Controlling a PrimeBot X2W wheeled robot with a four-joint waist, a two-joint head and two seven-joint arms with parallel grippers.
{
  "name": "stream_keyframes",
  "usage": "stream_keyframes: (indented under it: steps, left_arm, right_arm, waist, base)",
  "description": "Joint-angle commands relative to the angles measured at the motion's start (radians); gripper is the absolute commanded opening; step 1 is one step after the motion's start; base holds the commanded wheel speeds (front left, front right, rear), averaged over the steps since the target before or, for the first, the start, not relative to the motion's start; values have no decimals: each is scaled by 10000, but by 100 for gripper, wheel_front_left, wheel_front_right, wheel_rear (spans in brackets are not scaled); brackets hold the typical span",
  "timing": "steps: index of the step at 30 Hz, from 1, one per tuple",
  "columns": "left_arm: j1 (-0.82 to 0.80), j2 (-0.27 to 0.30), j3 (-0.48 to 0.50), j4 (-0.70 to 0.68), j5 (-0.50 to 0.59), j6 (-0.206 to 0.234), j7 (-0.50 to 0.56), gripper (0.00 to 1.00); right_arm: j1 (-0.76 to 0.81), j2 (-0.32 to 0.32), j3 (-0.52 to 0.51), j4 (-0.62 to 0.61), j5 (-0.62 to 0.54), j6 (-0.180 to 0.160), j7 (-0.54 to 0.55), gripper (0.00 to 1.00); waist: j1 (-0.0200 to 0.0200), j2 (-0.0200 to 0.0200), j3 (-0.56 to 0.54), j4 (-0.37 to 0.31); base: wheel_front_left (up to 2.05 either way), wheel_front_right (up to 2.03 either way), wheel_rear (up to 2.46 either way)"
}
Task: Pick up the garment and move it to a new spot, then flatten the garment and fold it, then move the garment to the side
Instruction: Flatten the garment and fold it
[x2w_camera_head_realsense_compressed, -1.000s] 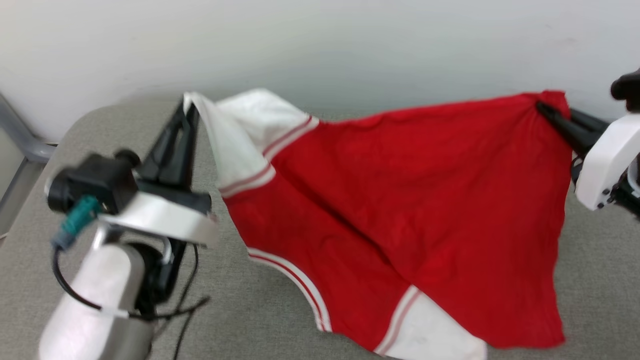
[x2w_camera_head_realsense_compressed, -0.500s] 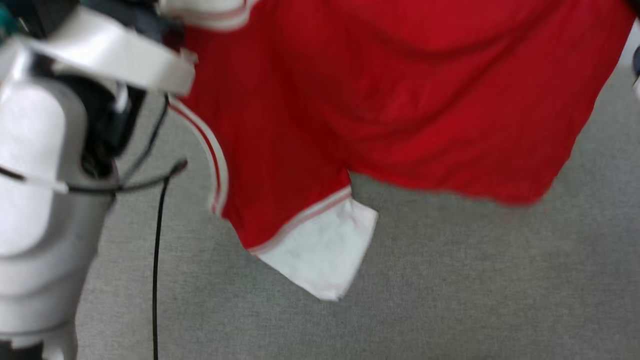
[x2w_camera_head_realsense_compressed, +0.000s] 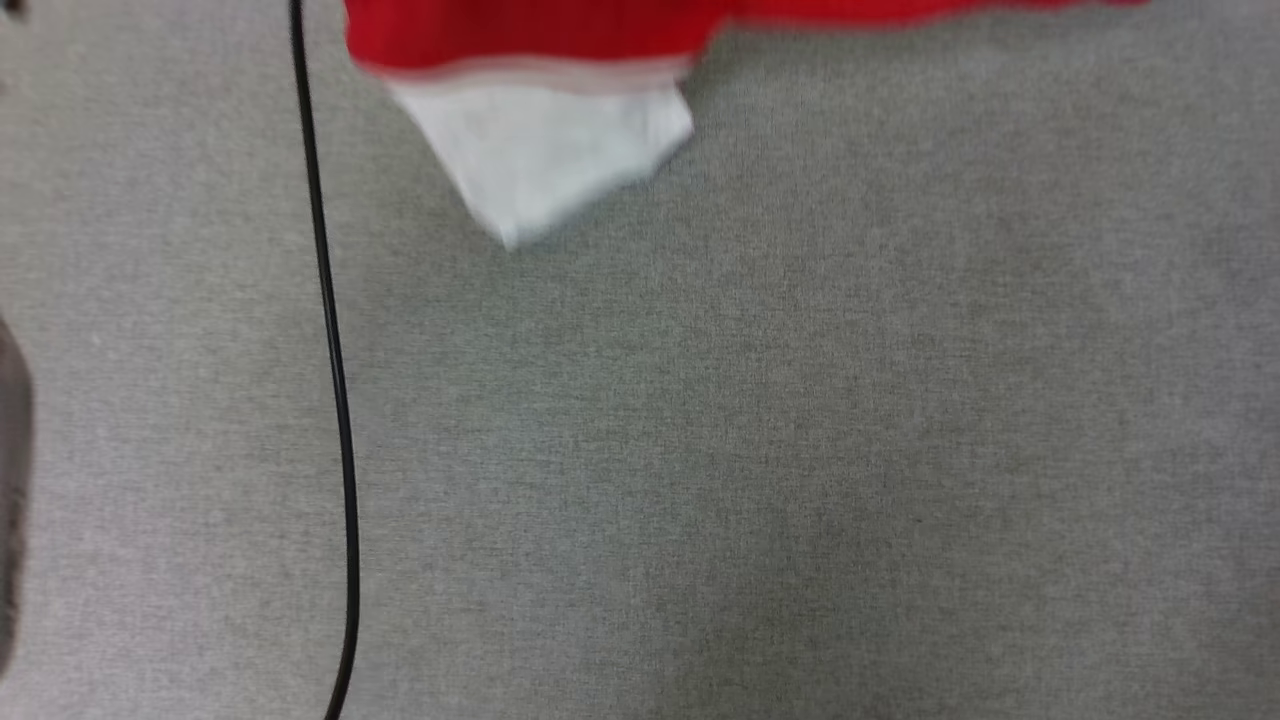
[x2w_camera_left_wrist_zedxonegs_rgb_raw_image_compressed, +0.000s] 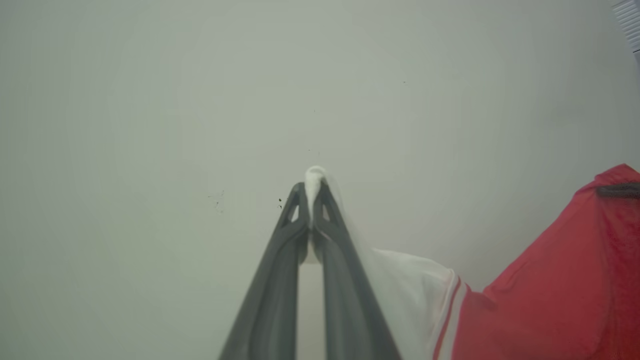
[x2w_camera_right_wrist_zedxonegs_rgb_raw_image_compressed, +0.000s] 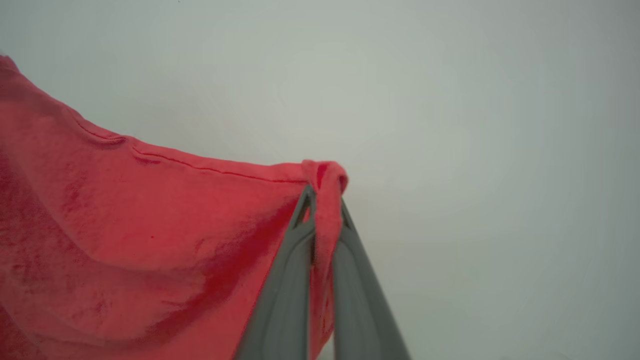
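As I watch, left jaws pinch the white sleeve (x2w_camera_left_wrist_zedxonegs_rgb_raw_image_compressed: 410, 285) of the red jersey garment (x2w_camera_right_wrist_zedxonegs_rgb_raw_image_compressed: 125, 225); right jaws pinch its red edge (x2w_camera_right_wrist_zedxonegs_rgb_raw_image_compressed: 325, 175).

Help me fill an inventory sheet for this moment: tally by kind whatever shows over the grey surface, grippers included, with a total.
garment: 1
grippers: 2 (left gripper, right gripper, each shut on the garment)
black cable: 1
Total: 4
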Motion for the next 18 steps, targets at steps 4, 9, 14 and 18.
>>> stream_keyframes:
  steps: [4,9,14,18]
  left_arm:
    - [-1559,-6,-87,1131,73,-109,-215,0]
    - [-2814,-3,-332,2387,-30,-182,-601,0]
    - [-3269,-61,-633,3372,-269,-193,-924,0]
    - [-2985,-35,-955,3830,-510,-200,-1332,0]
  right_arm:
    - [-1485,270,115,741,-307,-11,-260,0]
    - [-2909,648,422,1879,-552,-11,-550,0]
    - [-3671,952,1058,2921,-614,-11,-899,0]
    - [-3678,995,1722,3355,-307,-11,-1179,0]
  waist:
    - [-3,0,506,-93]
    - [-3,0,772,-100]
    - [-3,0,1154,-50]
    - [-3,0,1439,28]
  base:
    - [0,0,0]
    - [0,0,0]
    - [0,0,0]
    - [0,0,0]
